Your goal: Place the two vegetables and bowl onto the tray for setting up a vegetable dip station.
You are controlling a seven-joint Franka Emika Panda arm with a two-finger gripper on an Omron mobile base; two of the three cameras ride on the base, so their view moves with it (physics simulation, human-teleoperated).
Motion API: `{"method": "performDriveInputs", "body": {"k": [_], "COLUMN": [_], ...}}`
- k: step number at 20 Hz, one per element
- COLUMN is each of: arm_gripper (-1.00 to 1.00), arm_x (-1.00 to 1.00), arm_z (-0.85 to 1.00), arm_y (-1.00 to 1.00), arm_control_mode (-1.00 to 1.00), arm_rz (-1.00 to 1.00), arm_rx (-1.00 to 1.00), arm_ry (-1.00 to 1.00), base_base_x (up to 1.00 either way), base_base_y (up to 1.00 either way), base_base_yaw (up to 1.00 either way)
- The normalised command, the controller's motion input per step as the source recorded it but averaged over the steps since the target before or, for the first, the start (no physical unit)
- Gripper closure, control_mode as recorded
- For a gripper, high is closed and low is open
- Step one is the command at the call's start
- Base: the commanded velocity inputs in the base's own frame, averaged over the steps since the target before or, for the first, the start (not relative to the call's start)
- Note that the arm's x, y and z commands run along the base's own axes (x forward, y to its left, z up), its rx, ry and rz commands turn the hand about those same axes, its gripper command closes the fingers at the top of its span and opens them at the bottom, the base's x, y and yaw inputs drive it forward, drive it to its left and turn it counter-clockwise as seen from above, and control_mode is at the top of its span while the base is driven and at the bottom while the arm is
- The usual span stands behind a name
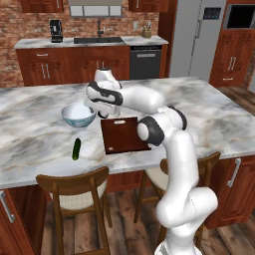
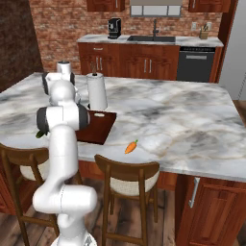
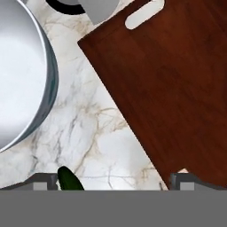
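The gripper hangs above the counter in the strip between the bowl and the tray, its fingertips spread wide with nothing between them. Taking the tray as the landmark: the bowl sits just off its left long side, near the slotted end; the cucumber lies off the same side nearer the front edge, apart from the board; the carrot rests off the opposite side, close to the counter's front edge; the paper towel roll stands just behind the slot. The tray is bare, so all three placings remain. The cucumber looks the likely first pick: centre over it, straddle its narrow width, and descend until the pads flank its middle
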Motion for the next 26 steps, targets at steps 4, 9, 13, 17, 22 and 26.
{"method": "performDriveInputs", "body": {"k": [4,9,13,17,22,26], "arm_gripper": [-1.00,-1.00,-1.00,-1.00,-1.00,-1.00], "arm_x": [0.24,0.25,0.27,0.25,0.25,0.26], "arm_z": [-0.15,-0.18,-0.14,-0.12,-0.08,-0.05], "arm_y": [0.10,0.10,0.11,0.09,0.08,0.08], "arm_control_mode": [-1.00,-1.00,-1.00,-1.00,-1.00,-1.00], "arm_rz": [-0.04,-0.04,-0.03,-0.02,-0.02,-0.03], "arm_rx": [0.00,0.00,0.00,0.00,0.00,0.00], "arm_ry": [0.05,0.06,0.01,0.00,0.00,0.00], "base_base_x": [0.00,0.00,0.00,0.00,0.00,0.00], "base_base_y": [0.00,0.00,0.00,0.00,0.00,0.00], "base_base_yaw": [0.00,0.00,0.00,0.00,0.00,0.00]}}
